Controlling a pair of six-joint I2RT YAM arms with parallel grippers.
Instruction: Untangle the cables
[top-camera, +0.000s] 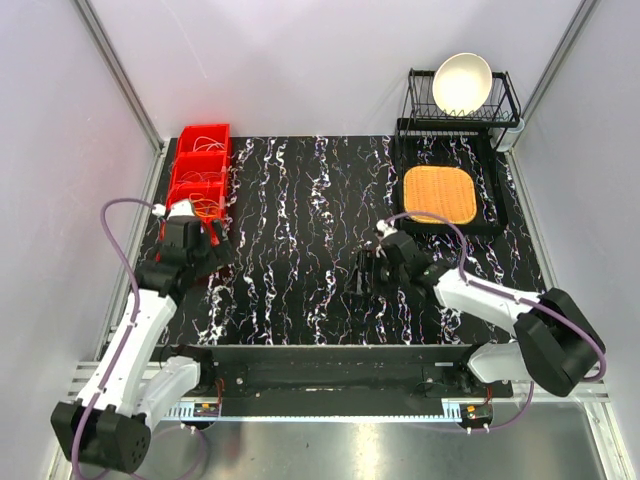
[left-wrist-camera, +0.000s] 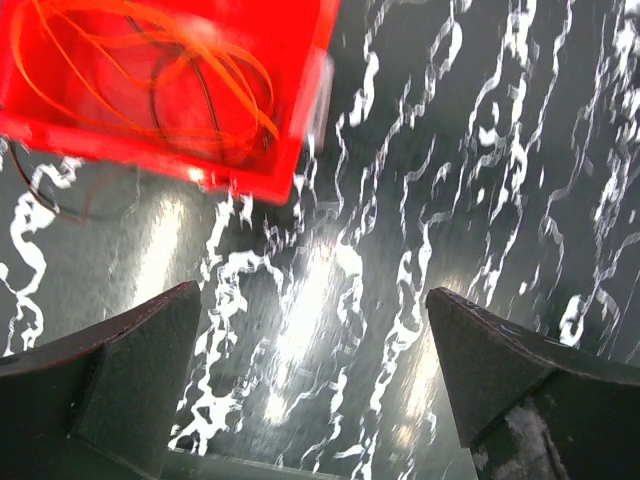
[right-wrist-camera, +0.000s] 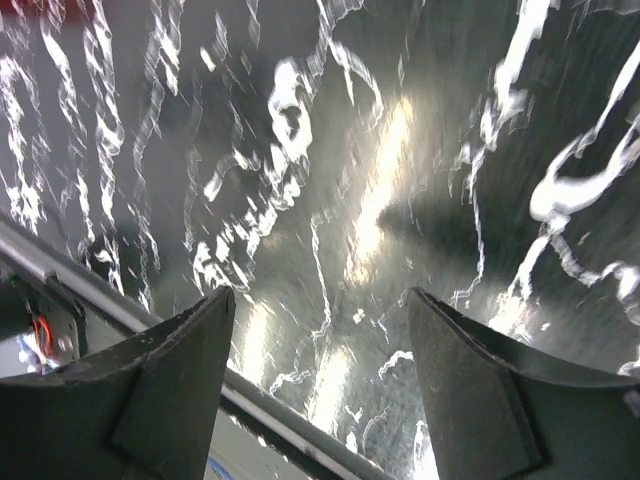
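Note:
The cables (left-wrist-camera: 170, 70) are thin orange loops with a dark strand, lying in the nearest compartment of a red bin (left-wrist-camera: 150, 150). In the top view the cables (top-camera: 205, 205) show in that bin (top-camera: 200, 165) at the table's left side. A thin dark wire (left-wrist-camera: 40, 195) trails onto the surface below the bin. My left gripper (left-wrist-camera: 312, 295) is open and empty over the black marbled surface, just short of the bin's near corner; it shows in the top view (top-camera: 213, 243) too. My right gripper (right-wrist-camera: 320, 295) is open and empty, low over the table centre (top-camera: 362, 275).
A black dish rack (top-camera: 505, 100) with a white bowl (top-camera: 462, 82) stands at the back right. An orange mat (top-camera: 440, 193) lies on a black tray (top-camera: 495, 222) in front of it. The table's metal front rail (right-wrist-camera: 90, 290) shows under my right gripper.

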